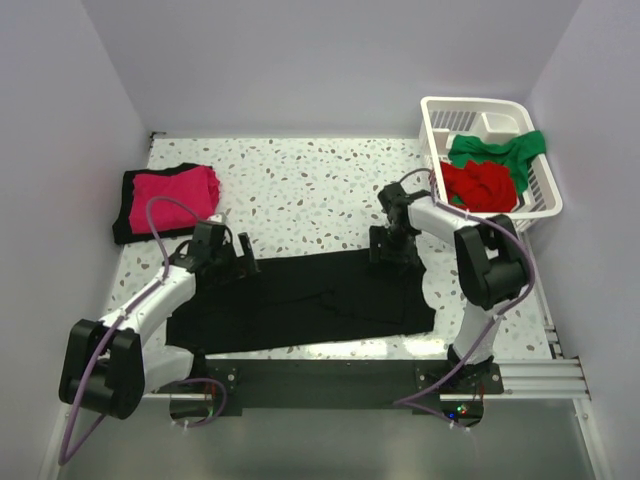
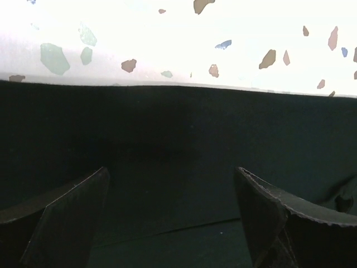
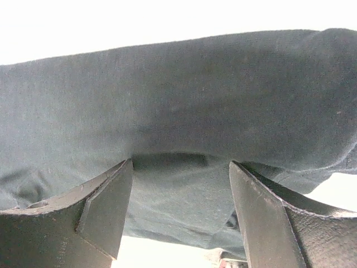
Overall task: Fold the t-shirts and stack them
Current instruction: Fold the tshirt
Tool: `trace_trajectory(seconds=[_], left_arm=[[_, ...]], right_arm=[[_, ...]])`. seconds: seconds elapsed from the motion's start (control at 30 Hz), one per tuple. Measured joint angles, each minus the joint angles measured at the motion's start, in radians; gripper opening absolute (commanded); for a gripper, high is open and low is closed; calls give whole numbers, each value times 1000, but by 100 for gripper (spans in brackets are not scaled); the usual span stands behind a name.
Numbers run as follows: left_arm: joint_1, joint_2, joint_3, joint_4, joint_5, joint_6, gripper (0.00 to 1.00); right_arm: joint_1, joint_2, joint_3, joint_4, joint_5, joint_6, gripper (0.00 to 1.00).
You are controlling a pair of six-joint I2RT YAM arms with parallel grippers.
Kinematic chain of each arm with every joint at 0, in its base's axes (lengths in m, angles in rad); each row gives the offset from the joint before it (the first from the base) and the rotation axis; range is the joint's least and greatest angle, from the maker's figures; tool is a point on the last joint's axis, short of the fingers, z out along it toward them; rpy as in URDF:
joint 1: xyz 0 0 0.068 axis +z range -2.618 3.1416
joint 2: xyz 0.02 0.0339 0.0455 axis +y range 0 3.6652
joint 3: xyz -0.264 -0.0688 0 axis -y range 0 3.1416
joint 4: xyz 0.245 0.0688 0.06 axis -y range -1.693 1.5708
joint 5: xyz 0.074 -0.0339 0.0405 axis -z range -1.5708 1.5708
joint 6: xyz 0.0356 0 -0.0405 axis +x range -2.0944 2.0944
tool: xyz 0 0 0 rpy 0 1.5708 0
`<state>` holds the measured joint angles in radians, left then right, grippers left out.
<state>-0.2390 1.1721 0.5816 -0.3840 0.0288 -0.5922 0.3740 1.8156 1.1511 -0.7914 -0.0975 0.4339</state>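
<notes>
Left fingers stand apart, low over the black t-shirt and close to its far hem, beyond which the speckled surface shows. Right fingers are likewise spread wide, and a raised fold of the same black cloth runs across the gap between them; whether the tips touch it I cannot tell. From above, that shirt lies spread out toward 6 o'clock on the surface, with the left fingers at its 10 o'clock corner and the right fingers near its 1 o'clock corner. At 10 o'clock a folded magenta t-shirt rests on a folded black t-shirt. At 2 o'clock a white basket holds a crumpled red t-shirt, with a green t-shirt just beyond it.
</notes>
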Motion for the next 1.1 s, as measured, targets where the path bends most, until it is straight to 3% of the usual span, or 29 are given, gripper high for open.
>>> trace_trajectory(seconds=[0.27, 0.5, 0.57, 0.9, 1.1], left_arm=[[0, 16, 47, -3, -3, 12, 99], [0, 47, 73, 0, -2, 40, 98], [0, 47, 74, -1, 1, 48, 98], [0, 47, 75, 3, 35, 62, 98], [0, 47, 55, 24, 62, 51, 98]], right_arm=[[-1, 330, 484, -169, 157, -8, 74], [-2, 626, 1019, -245, 193, -7, 74], [-2, 668, 1102, -232, 184, -7, 74], [-7, 575, 996, -98, 69, -7, 74], [-3, 360, 836, -32, 19, -1, 74]])
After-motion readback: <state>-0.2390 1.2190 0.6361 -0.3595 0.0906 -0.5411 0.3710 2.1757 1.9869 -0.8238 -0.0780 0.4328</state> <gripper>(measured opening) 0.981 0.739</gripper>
